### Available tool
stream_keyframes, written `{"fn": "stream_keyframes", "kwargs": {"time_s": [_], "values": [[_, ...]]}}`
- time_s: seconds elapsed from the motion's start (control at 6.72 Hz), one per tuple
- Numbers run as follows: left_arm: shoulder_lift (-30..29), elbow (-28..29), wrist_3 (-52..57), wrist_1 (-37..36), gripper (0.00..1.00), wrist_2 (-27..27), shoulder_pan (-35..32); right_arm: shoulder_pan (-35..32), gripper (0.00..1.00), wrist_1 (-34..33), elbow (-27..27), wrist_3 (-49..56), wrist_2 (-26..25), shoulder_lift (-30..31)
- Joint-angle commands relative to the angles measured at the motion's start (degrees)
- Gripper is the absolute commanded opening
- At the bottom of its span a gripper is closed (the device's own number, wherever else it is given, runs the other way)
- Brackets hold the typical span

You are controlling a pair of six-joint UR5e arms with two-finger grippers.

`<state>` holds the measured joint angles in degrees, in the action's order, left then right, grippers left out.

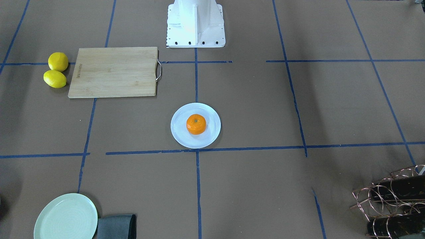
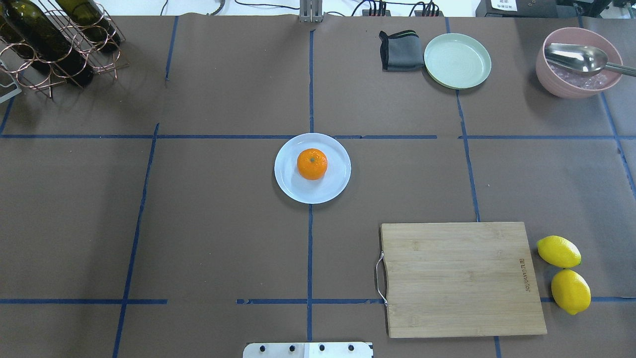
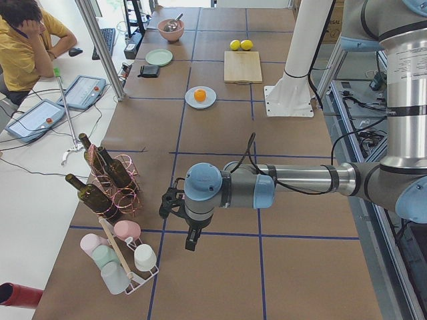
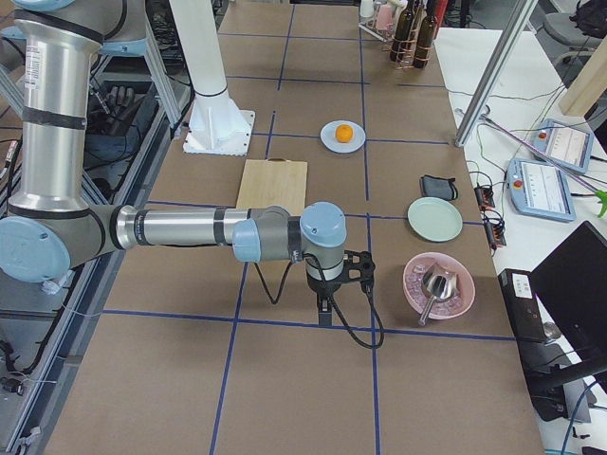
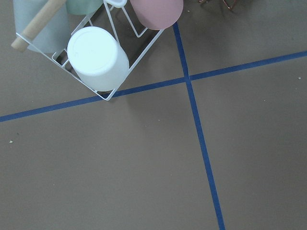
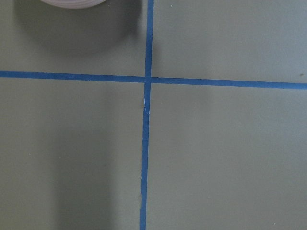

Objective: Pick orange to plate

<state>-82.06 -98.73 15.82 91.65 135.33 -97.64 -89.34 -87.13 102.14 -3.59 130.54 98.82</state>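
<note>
Left gripper: the left gripper (image 3: 168, 203) hangs over the brown table (image 2: 223, 223) at its left end, near the cup rack (image 3: 123, 263). Only a side view catches it, so I cannot tell whether its fingers are parted or together.
Left wrist view: a white cup (image 5: 98, 57) lies in that rack, beside a crossing of blue tape.
Right gripper: the right gripper (image 4: 326, 299) hangs at the opposite end, near the pink bowl (image 4: 438, 284). Its finger state cannot be told either (both arms reach out level, well apart from the fruit).
Orange: the orange (image 1: 196, 124) sits near the middle of the plate (image 1: 181, 136), stem dot up, with nothing touching it.
Plate: at the table's centre, on a tape line.
Cutting board: the cutting board (image 2: 459, 278) lies on the robot's right, with two lemons (image 2: 559, 251) just beside its outer edge.
Far edge: a pale green plate (image 2: 457, 60) lies with a grey cloth (image 2: 397, 49) just beside it. A spoon (image 2: 576, 57) rests in the pink bowl.
Far left corner: a wine rack (image 2: 49, 44) holds dark bottles.
</note>
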Motion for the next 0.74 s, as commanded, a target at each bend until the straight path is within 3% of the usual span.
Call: {"fn": "stream_keyframes", "kwargs": {"time_s": [0.0,0.3,0.6], "values": [[0.23,0.11,0.0,0.02,1.0,-0.06,-0.01,-0.05,1.0,0.2,0.07,0.42,0.59,0.41],[0.23,0.02,0.0,0.11,1.0,-0.06,-0.01,-0.05,1.0,0.11,-0.71,0.78,3.65,1.63],[0.23,-0.06,0.0,0.2,1.0,-0.06,-0.01,-0.05,1.0,0.29,-0.8,0.78,3.41,2.26]]}}
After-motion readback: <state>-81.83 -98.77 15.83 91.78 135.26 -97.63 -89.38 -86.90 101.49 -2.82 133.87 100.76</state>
